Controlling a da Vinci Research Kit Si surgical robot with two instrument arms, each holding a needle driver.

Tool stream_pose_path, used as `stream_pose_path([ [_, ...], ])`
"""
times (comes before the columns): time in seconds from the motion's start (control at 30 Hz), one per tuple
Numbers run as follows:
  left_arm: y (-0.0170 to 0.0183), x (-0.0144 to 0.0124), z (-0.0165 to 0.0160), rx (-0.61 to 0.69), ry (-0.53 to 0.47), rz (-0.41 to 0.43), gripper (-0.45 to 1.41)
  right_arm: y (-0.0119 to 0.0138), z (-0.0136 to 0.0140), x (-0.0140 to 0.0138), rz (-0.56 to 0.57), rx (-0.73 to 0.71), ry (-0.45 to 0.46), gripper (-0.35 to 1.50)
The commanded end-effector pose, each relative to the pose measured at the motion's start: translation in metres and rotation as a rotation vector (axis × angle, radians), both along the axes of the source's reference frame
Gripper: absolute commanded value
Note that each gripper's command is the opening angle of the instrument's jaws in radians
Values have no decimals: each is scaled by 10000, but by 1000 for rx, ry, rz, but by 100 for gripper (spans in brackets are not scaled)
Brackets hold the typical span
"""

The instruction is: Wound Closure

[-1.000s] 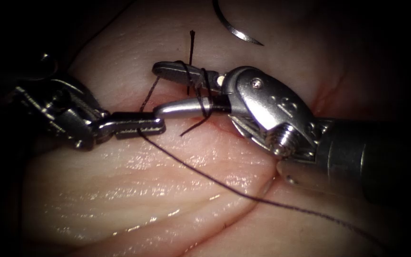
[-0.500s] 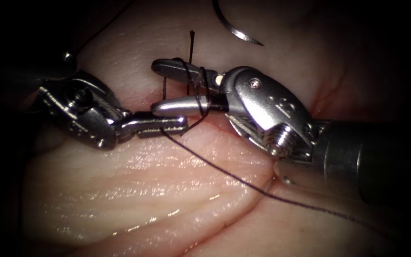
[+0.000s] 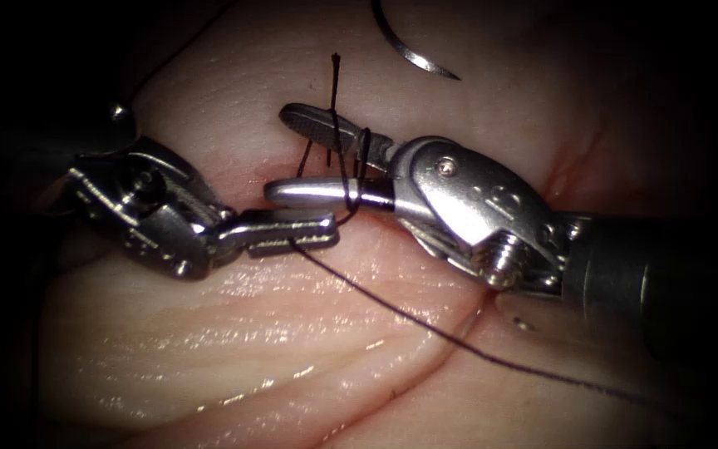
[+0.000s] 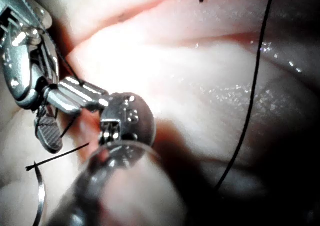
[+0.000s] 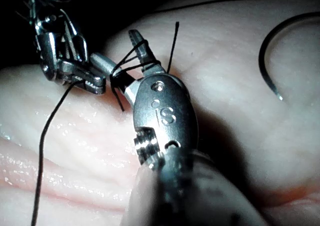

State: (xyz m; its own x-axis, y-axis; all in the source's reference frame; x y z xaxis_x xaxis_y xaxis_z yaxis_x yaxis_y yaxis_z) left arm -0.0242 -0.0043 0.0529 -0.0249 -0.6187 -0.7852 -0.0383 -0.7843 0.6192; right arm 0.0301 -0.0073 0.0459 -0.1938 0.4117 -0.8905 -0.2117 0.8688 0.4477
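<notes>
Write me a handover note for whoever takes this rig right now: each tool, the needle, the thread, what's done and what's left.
Left tool: jaws shut on the thread, just below the right tool's lower jaw.
Right tool: jaws open, holding nothing; thread is looped around both jaws near the hinge. A short thread end stands up behind the upper jaw.
Needle: free, lying on the tissue beyond the tools, not in the tissue, held by neither tool.
Done: thread is through the tissue and wrapped on the right tool.
Left: no tightened knot visible; long strand trails toward the right, uncut.

Glossy wet tissue [image 3: 234,333], shiny metal needle [image 3: 409,51]
</notes>
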Motion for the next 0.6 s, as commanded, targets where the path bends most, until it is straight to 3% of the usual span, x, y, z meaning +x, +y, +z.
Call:
stream_pose_path([
  [0.03, 1, -6, 3, 0, -1, 0, -45, -1, 5, 8, 3, -1, -4, 56],
  [0.6, -4, -8, -7, 41, 9, -12, -45, 10, 18, -9, 63, 11, -87, 47],
])
